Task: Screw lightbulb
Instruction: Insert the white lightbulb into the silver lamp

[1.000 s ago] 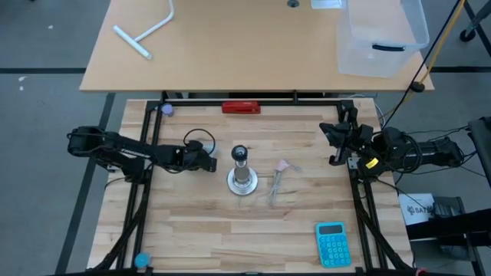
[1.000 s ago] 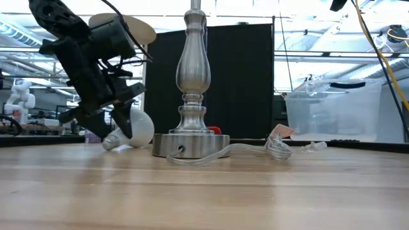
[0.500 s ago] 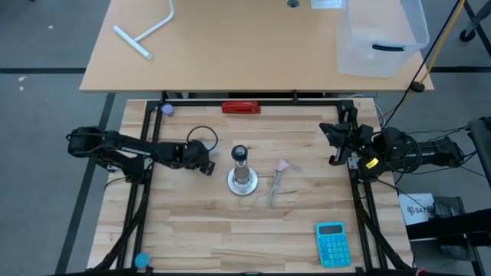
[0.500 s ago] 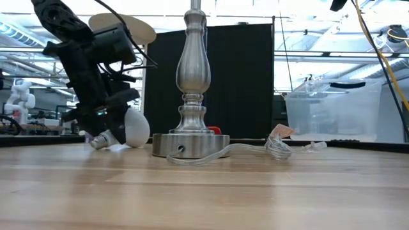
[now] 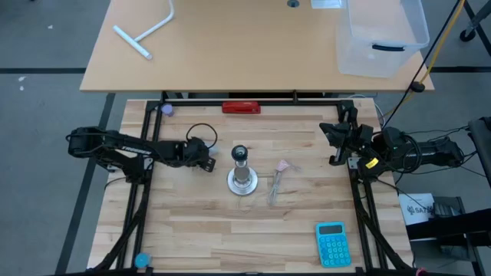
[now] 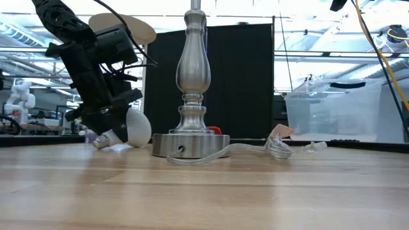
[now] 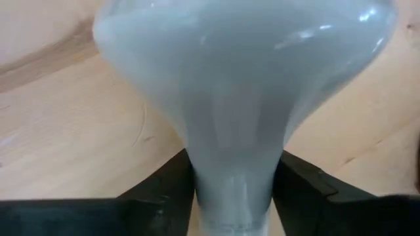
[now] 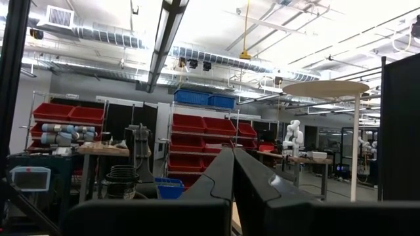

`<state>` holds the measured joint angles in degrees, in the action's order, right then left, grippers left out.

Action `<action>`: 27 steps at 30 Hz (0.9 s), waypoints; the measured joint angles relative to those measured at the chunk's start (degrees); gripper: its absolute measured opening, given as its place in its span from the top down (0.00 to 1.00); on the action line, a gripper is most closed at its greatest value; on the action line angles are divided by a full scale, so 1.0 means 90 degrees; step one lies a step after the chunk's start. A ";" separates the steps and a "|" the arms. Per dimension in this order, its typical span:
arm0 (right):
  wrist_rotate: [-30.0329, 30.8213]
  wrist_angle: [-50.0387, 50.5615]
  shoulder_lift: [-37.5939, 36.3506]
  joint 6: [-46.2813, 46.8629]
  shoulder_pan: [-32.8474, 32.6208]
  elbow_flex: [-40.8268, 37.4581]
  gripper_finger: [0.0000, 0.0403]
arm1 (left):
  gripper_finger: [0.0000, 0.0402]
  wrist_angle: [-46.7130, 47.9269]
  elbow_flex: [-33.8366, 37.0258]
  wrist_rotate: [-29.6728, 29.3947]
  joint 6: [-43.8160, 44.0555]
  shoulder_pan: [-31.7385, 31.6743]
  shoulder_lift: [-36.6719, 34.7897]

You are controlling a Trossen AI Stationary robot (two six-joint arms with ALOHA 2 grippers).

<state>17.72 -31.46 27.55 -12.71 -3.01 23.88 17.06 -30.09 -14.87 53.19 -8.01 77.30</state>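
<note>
The white lightbulb point(image 6: 133, 126) lies on its side on the wooden table, just left of the silver lamp stand point(image 6: 192, 83). Its silvery screw base point(image 6: 101, 140) points toward the table's left edge. My left gripper point(image 5: 205, 159) slants down over it, its fingers closed on the bulb's narrow part. In the left wrist view the bulb point(image 7: 243, 78) fills the picture, its domed head pointing away from the fingers. My right gripper point(image 5: 335, 143) waits raised at the table's right edge, its fingers point(image 8: 252, 180) shut on nothing. My left gripper pinches the bulb's narrow neck point(image 7: 231, 172) between its two fingers point(image 7: 164, 187), just above the screw base. The fingers slant down from the table's left side and lie across the neck. The bulb is tilted, head toward the lamp stand and low at the table.
A clear cord point(image 5: 274, 188) and a small pink plastic piece point(image 5: 283, 165) lie right of the stand's round foot point(image 5: 241, 182). A teal calculator point(image 5: 332, 244) sits near the front right corner and a red object point(image 5: 241, 107) at the far edge.
My left gripper has rolled a little about its own axis above the bulb. The bulb has turned slightly on the table, its screw base swinging toward the left edge while its head stays beside the lamp stand.
</note>
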 joint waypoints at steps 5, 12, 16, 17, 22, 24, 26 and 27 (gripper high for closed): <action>-0.0002 0.0000 0.0000 0.0000 0.0002 0.0000 1.00 | 0.62 -0.0001 0.0000 -0.0010 -0.0098 -0.0001 0.0000; -0.0001 0.0000 0.0000 0.0000 0.0000 0.0000 1.00 | 0.62 -0.0005 0.0000 -0.0208 -0.0113 0.0145 -0.0014; -0.0001 0.0000 0.0000 0.0000 0.0001 0.0000 1.00 | 0.62 -0.0121 0.0000 -0.0555 -0.0152 0.0346 -0.0171; -0.0001 0.0000 0.0000 0.0000 0.0001 0.0000 1.00 | 0.62 -0.0164 0.0000 -0.0659 -0.0192 0.0407 -0.0257; -0.0002 0.0000 0.0002 0.0000 0.0001 0.0000 1.00 | 0.62 -0.0628 0.0000 -0.1299 -0.0604 0.0743 -0.0912; -0.0001 0.0000 0.0002 0.0000 0.0000 0.0000 1.00 | 0.62 -0.0836 0.0000 -0.1611 -0.0868 0.0889 -0.1278; -0.0001 0.0000 0.0002 0.0000 0.0000 0.0000 1.00 | 0.62 -0.0985 -0.0010 -0.1907 -0.1153 0.1022 -0.1698; 0.0000 0.0000 0.0002 0.0000 0.0000 0.0000 1.00 | 0.62 -0.0991 -0.0058 -0.2054 -0.1340 0.1100 -0.1896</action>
<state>17.72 -31.46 27.57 -12.71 -3.00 23.88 8.14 -30.61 -33.36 41.12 1.89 60.24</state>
